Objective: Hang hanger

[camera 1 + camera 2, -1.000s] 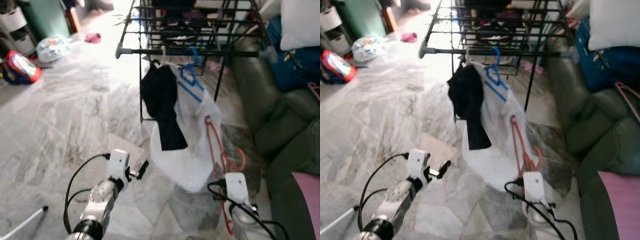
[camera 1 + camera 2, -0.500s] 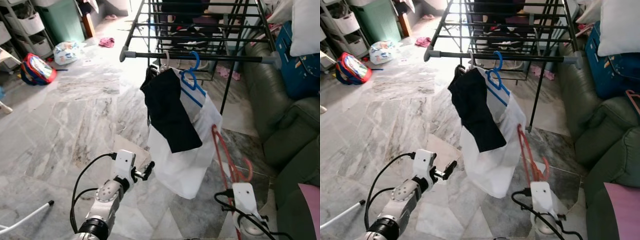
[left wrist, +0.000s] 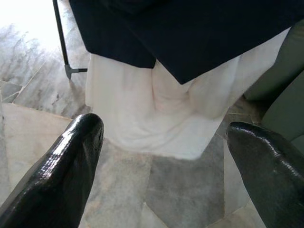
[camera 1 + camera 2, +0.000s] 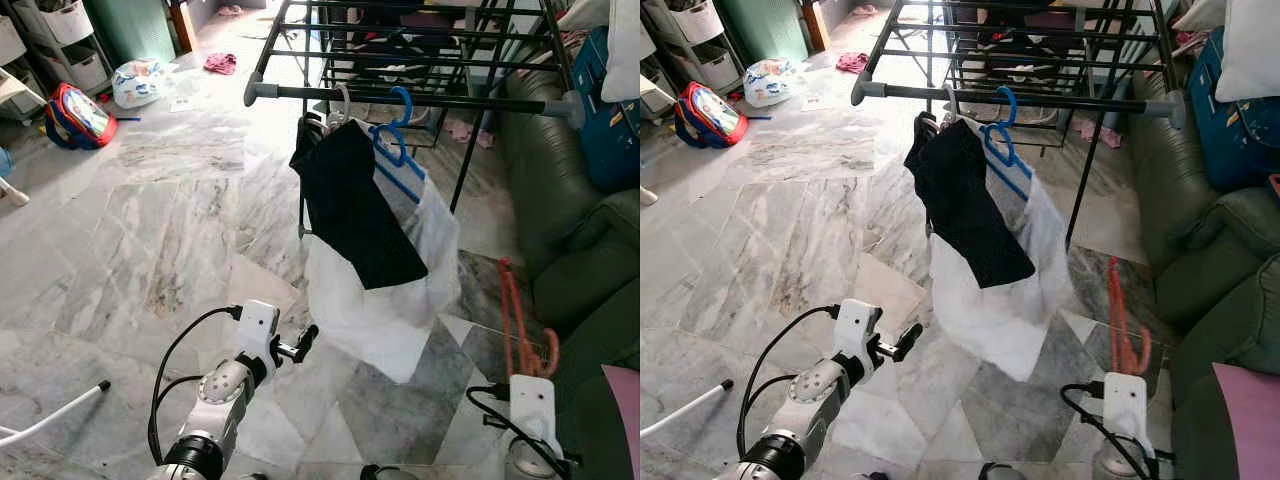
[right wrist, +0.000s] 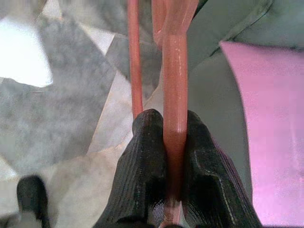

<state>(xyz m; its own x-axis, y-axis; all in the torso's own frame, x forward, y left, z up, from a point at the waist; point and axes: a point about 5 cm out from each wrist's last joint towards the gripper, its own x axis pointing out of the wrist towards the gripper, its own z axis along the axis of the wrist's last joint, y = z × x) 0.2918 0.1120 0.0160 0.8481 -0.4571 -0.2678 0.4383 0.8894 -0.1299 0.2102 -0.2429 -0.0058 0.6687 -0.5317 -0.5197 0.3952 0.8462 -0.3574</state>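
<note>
A red hanger [image 4: 515,322] stands upright at the right, beside the sofa, and my right gripper [image 5: 175,142] is shut on its lower bar. It is clear of the drying rack's front rail [image 4: 400,98]. From that rail hang a black garment [image 4: 355,200] and a white garment [image 4: 405,300], the latter on a blue hanger [image 4: 398,135]. My left gripper [image 4: 300,345] is low over the floor, left of the white garment's hem. In the left wrist view that gripper [image 3: 166,133] is open, empty and facing the two garments.
A dark green sofa [image 4: 585,250] runs along the right, with a pink cushion [image 4: 626,400] at its near end and a blue box [image 4: 612,120] behind. A backpack [image 4: 75,110] and a plastic bag [image 4: 140,80] lie far left. A white rod [image 4: 50,425] lies near left.
The camera has tilted. The red hanger in my right gripper has moved right, away from the white garment and toward the sofa. My left gripper stays open at about the same spot.
</note>
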